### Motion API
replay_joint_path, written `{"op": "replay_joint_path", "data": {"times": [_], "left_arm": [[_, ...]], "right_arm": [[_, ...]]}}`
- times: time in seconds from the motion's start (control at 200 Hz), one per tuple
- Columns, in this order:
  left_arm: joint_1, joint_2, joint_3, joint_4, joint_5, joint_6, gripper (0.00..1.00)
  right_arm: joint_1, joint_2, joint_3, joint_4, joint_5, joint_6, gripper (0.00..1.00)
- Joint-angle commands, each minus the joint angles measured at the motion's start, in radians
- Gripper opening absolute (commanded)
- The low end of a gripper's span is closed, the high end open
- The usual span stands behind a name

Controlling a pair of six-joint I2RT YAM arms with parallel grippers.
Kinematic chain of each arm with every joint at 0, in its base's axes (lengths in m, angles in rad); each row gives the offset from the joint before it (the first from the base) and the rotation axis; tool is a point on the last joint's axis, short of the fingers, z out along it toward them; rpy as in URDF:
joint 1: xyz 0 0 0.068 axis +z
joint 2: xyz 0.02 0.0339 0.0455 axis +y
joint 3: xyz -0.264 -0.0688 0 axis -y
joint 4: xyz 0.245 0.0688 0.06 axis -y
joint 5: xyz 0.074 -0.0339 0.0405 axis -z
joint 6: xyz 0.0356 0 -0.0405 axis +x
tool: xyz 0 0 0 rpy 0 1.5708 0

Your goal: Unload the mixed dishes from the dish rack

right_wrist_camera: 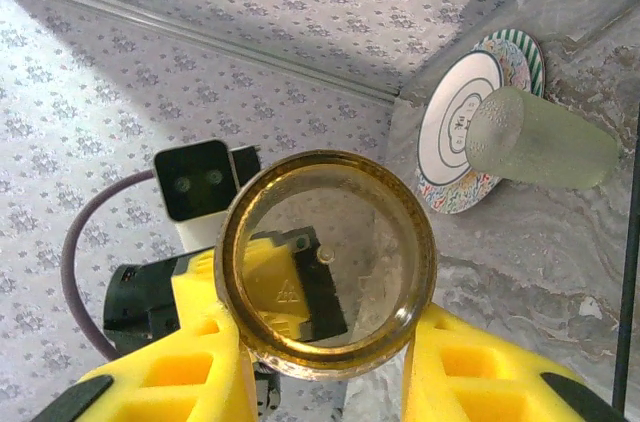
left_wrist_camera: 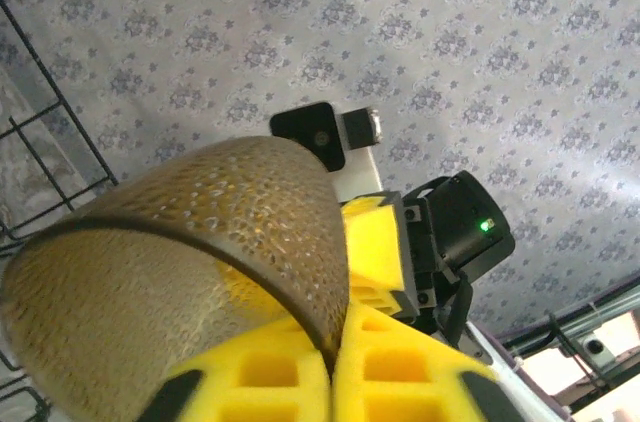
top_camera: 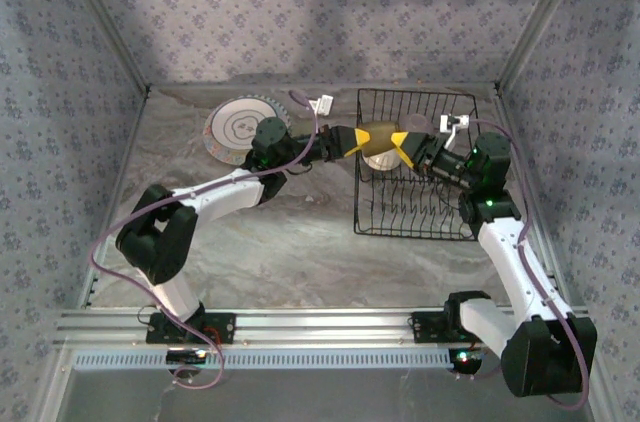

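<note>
The left end effector (top_camera: pixel 352 140) is pinched shut on the wall of an amber cup (top_camera: pixel 378 137). The right end effector (top_camera: pixel 402 146) clasps the cup's sides at a narrow gap. The cup hangs over the dish rack (top_camera: pixel 415 217), seemingly clear of the tines, its lower edge cut off in the left wrist view.

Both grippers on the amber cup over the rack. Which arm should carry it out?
Probably left: the left gripper is shut on the amber textured glass cup, and the patterned round plates lie on its side of the black wire rack.
</note>
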Motion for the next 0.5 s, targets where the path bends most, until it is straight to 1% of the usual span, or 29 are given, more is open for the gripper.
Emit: {"op": "replay_joint_path", "data": {"times": [0.0,0.095,0.185,0.235,0.355,0.455,0.495], "left_arm": [[-0.017,-0.029,0.004,0.093,0.0,-0.02,0.0],[-0.021,-0.027,0.0,0.101,-0.008,-0.024,0.0],[-0.022,-0.026,-0.004,0.099,-0.012,-0.024,0.0],[-0.022,-0.025,-0.007,0.098,-0.014,-0.022,0.0],[-0.021,-0.021,-0.011,0.089,-0.02,-0.016,0.0],[-0.02,-0.02,-0.007,0.08,-0.022,-0.01,0.0],[-0.018,-0.024,-0.005,0.066,-0.021,-0.001,0.0]], "right_arm": [[0.016,0.009,-0.017,0.03,-0.021,0.004,0.34],[0.019,0.007,-0.014,0.041,-0.025,0.01,0.35],[0.023,0.004,-0.007,0.047,-0.032,0.01,0.41],[0.026,-0.001,-0.003,0.046,-0.034,0.01,0.48],[0.026,-0.025,-0.001,0.038,-0.028,0.006,0.73],[0.026,-0.043,0.012,0.002,-0.03,-0.021,0.87],[0.026,-0.05,0.017,-0.013,-0.03,-0.039,0.91]]}}
